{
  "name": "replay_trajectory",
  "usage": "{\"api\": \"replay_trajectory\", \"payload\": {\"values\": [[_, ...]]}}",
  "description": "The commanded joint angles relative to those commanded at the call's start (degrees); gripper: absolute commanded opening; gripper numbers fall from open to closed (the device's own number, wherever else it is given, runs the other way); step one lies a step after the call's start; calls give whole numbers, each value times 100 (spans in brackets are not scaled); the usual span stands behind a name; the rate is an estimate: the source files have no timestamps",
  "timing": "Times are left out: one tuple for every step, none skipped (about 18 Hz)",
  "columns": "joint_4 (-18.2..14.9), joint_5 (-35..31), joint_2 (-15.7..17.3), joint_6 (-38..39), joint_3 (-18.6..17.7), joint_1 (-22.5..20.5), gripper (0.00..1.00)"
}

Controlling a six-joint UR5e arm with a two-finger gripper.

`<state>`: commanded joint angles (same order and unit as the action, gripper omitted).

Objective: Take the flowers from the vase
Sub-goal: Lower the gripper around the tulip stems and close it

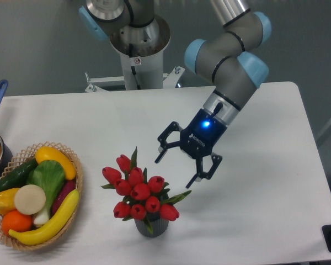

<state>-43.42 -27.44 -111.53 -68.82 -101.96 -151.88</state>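
Flowers (139, 190) upright in vase (151, 227), stems vertical, gripper (174, 171) jaws spread

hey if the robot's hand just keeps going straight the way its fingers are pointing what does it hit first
Probably the flowers: the open hand points down-left toward the bunch's upper right. Depth from this single view is unclear, so it could instead pass beside them to the table.

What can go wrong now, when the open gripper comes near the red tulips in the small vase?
1. The vase is narrower than the flowers above it, so a sideways push from the gripper may tip it over.
2. The gripper is tilted and sits to the upper right of the bunch; its open fingers might close on only a few outer buds or a leaf.
3. If the stems sit tightly, the vase may lift with them and then drop on the table.
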Motion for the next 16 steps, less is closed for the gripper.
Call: {"api": "replay_trajectory", "payload": {"values": [[0,158,-96,0,44,9,100],[0,299,-167,-9,53,26,100],[0,370,-211,-9,71,88,100],[0,379,-220,-9,88,123,100],[0,379,-220,-9,89,149,100],[0,379,-229,-9,89,193,100],[0,388,-281,-9,106,202,100],[0,388,-299,-9,141,211,100],[0,388,-343,-9,185,220,100],[0,388,-369,-9,211,220,100],[0,388,-413,-9,220,229,100],[0,388,-431,-9,238,272,100],[0,388,-449,-9,255,290,100],[0,388,-475,-9,282,308,100],[17,388,-536,-9,334,351,100],[35,388,-589,-9,396,395,97]]}}
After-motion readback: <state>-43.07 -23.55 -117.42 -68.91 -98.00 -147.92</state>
